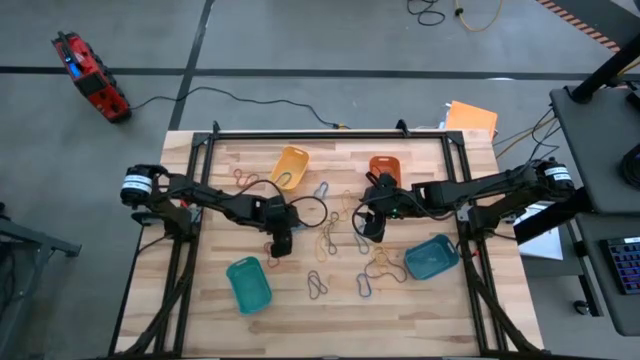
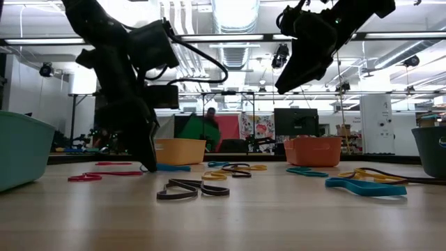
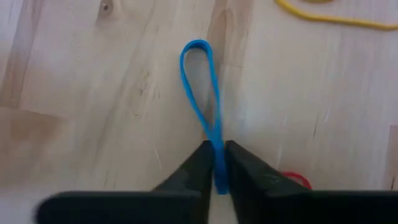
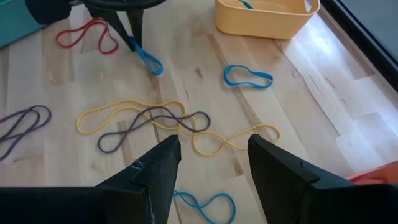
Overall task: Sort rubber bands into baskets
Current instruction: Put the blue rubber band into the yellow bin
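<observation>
My left gripper (image 1: 281, 246) stands at the table's middle left, its fingertips down at the wood and shut on a blue rubber band (image 3: 198, 81). My right gripper (image 1: 372, 232) hangs open and empty above the table's middle, over a tangle of yellow and grey bands (image 4: 149, 121). Four baskets stand on the table: yellow (image 1: 290, 165) and orange (image 1: 384, 170) at the far side, teal-green (image 1: 248, 283) at the near left, blue-teal (image 1: 431, 257) at the near right. My left gripper pinches one end of the blue band (image 3: 214, 138) between its two fingertips (image 3: 200, 160), both strands of the loop together. The fingers come from above, pointing down. The rest of the loop lies flat on the wood, stretched away from the fingers.
Loose bands lie all over the table's middle: a red one (image 4: 87, 34) beside my left gripper, a blue one (image 4: 249, 76) near the yellow basket, a dark one (image 2: 191, 188) and teal ones (image 2: 362, 185) toward the near side. A black cable loops over my left arm (image 1: 310, 212).
</observation>
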`<action>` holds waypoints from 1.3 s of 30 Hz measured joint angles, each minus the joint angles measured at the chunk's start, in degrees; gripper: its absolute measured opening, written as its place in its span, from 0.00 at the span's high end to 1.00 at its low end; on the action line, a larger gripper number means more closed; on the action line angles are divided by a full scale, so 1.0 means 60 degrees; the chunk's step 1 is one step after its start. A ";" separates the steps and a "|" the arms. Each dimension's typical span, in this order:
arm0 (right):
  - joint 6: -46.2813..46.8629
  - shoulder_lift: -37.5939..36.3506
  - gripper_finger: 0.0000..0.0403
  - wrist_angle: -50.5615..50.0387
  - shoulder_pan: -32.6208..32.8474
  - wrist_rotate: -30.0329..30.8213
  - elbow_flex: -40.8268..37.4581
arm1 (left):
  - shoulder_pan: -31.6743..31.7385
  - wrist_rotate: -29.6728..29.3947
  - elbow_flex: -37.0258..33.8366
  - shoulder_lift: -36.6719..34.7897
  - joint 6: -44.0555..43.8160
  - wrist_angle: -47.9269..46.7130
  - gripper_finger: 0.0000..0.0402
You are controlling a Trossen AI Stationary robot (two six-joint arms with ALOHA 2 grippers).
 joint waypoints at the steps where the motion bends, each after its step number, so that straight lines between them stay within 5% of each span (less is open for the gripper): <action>1: 0.0000 0.0000 0.55 0.0001 0.0000 0.0000 0.0000 | -0.0003 0.0020 0.0000 -0.0024 0.0004 -0.0018 0.98; 11: -0.0007 0.0000 0.55 0.0008 0.0000 0.0000 -0.0004 | 0.0006 0.0014 0.0000 -0.0741 0.0722 -0.0136 1.00; 20: -0.0020 0.0000 0.55 0.0091 -0.0256 0.0000 -0.0004 | 0.0460 -0.0473 0.0007 -0.2624 0.1756 -0.0180 1.00; 30: -0.0454 0.0000 0.55 0.0738 -0.0894 -0.0002 -0.0004 | 0.3046 -0.0995 0.0011 -0.4416 0.2313 -0.0168 1.00; 39: -0.0532 0.0000 0.55 0.1056 -0.1498 -0.0004 -0.0004 | 0.5544 -0.0583 0.0011 -0.3431 0.2283 -0.0123 1.00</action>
